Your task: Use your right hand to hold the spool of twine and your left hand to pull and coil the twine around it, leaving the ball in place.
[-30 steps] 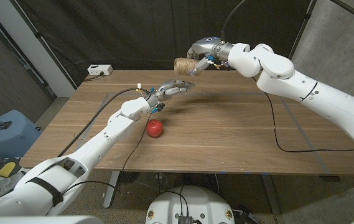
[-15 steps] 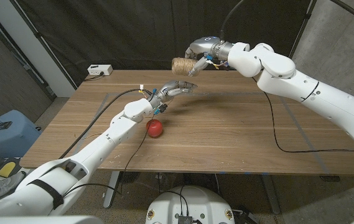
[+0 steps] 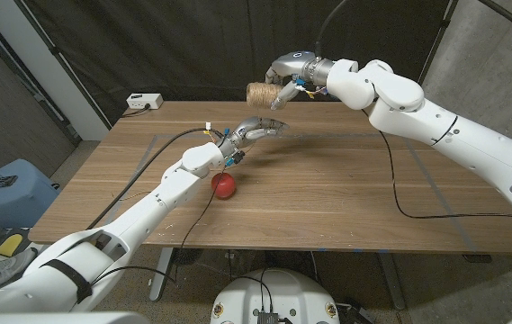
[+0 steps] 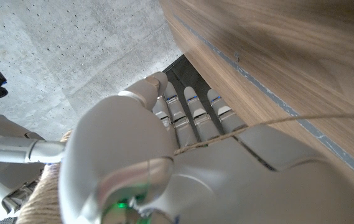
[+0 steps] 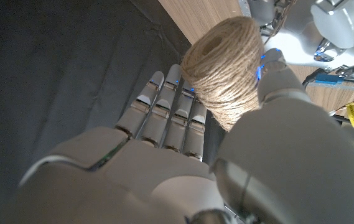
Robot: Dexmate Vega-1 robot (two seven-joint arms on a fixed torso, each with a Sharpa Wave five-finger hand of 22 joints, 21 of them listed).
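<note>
While the right hand [image 3: 284,74] grips the spool of twine [image 3: 259,93] aloft above the far edge of the wooden table [image 3: 345,193], the coiling step appears to be in hand: item one, spool, clamped between thumb and fingers, its wound body projecting from the hand toward the robot's left, shown close in the right wrist view [image 5: 223,68] with the fingers [image 5: 167,115] lying along one side and the thumb on the other. Item two, left hand [image 3: 254,131], raised off the table just below and in front of the spool, fingers stretched out together to the right beneath it; the left wrist view shows a taut strand of twine [image 4: 270,121] running across the palm of that hand [image 4: 164,155], but whether the fingers pinch the strand or merely carry it cannot be told. Item three, ball [image 3: 225,185], red, resting on the table just behind the left wrist, on the robot's side, apart from both hands. Judgement: winding is under way, not finished; the next move calls for the left hand to lead the strand round the spool under tension, with the right hand holding steady and the left forearm kept off the ball.
</note>
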